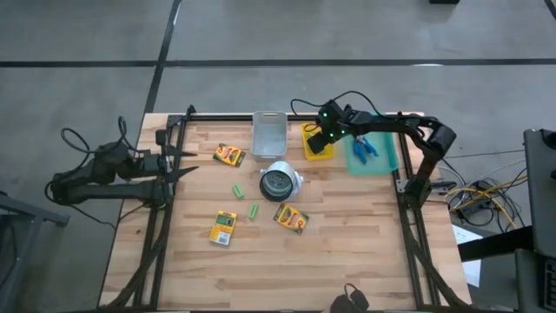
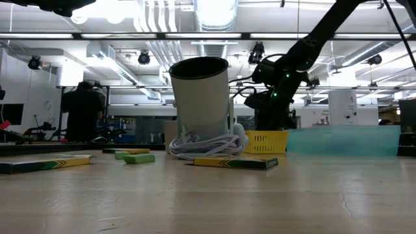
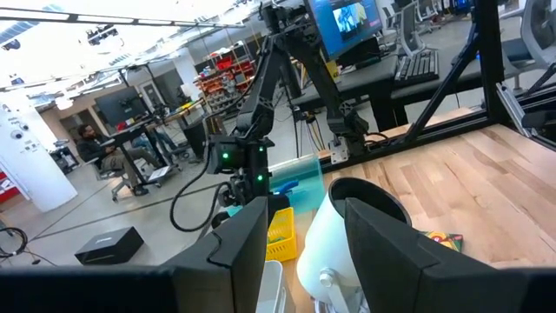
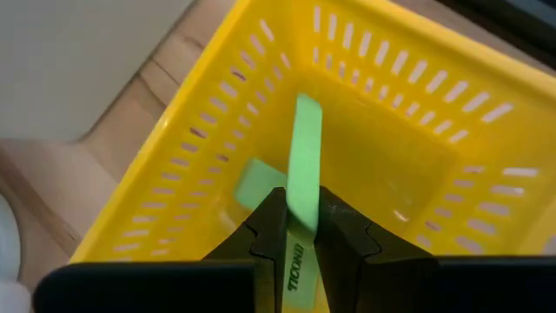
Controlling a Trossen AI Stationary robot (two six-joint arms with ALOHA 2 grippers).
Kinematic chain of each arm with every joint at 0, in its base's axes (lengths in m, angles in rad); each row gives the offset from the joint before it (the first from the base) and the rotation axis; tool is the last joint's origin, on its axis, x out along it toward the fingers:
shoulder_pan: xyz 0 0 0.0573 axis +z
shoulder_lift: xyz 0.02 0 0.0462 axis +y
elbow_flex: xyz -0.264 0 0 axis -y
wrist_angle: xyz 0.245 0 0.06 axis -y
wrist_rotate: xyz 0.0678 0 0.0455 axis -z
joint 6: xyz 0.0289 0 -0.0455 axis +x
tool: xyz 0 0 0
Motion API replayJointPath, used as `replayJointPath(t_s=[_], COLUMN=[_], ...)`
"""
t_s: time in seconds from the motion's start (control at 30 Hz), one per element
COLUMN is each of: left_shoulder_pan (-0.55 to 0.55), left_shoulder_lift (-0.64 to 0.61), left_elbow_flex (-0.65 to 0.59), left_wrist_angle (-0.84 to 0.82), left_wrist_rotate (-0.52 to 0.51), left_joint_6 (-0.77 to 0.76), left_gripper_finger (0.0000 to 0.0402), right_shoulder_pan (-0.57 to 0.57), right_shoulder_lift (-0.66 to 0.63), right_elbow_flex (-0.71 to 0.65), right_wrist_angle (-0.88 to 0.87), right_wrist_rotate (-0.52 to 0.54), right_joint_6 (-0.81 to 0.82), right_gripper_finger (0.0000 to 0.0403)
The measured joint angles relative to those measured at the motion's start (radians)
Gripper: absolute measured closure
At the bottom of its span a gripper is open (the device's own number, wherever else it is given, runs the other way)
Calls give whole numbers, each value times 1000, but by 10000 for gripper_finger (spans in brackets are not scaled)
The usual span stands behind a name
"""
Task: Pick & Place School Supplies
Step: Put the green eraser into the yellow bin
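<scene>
My right gripper (image 1: pixel 323 137) hangs over the yellow basket (image 1: pixel 317 143) at the table's far side, shut on a light-green stick (image 4: pixel 306 148). Another green piece (image 4: pixel 256 184) lies on the basket floor. Two more green sticks (image 1: pixel 237 189) (image 1: pixel 254 210) lie flat on the table. Three yellow-and-green crayon boxes (image 1: pixel 229 155) (image 1: pixel 223 228) (image 1: pixel 291 217) also lie flat there. Blue-handled scissors (image 1: pixel 365 146) rest in a teal tray (image 1: pixel 382 161). My left gripper (image 1: pixel 184 169) waits open at the table's left edge. My right gripper (image 4: pixel 300 204) pinches the green stick between its two fingers at the stick's end (image 4: pixel 303 196). The fingers come from above and lie along the stick. The stick is lifted clear, and its free end (image 4: pixel 308 109) points down into the basket.
A white cylinder with a coiled cord (image 1: pixel 280 181) stands mid-table. A clear bin (image 1: pixel 269 132) sits left of the yellow basket. Black frame rails (image 1: pixel 404 187) border the table. Bare wood lies toward the near edge (image 1: pixel 347 269).
</scene>
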Motion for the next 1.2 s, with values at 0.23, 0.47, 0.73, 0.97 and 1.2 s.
replayJointPath(t_s=[0.23, 0.47, 0.73, 0.97, 1.2], left_shoulder_pan=[0, 0, 0, 0, 0], left_shoulder_lift=[0, 0, 0, 0, 0], left_elbow_flex=[0, 0, 0, 0, 0], left_wrist_angle=[0, 0, 0, 0, 0], left_wrist_rotate=[0, 0, 0, 0, 0], left_joint_6=[0, 0, 0, 0, 0], left_gripper_finger=[241, 241, 241, 241, 241], right_shoulder_pan=[-1, 0, 0, 0, 0], right_shoulder_lift=[14, 14, 14, 6, -79], right_elbow_flex=[36, 54, 61, 68, 95], right_wrist_angle=[-48, -48, -47, -47, -39], right_wrist_rotate=[3, 31, 31, 32, 28], right_joint_6=[1, 0, -4, -4, -92], right_gripper_finger=[350, 328, 297, 282, 273])
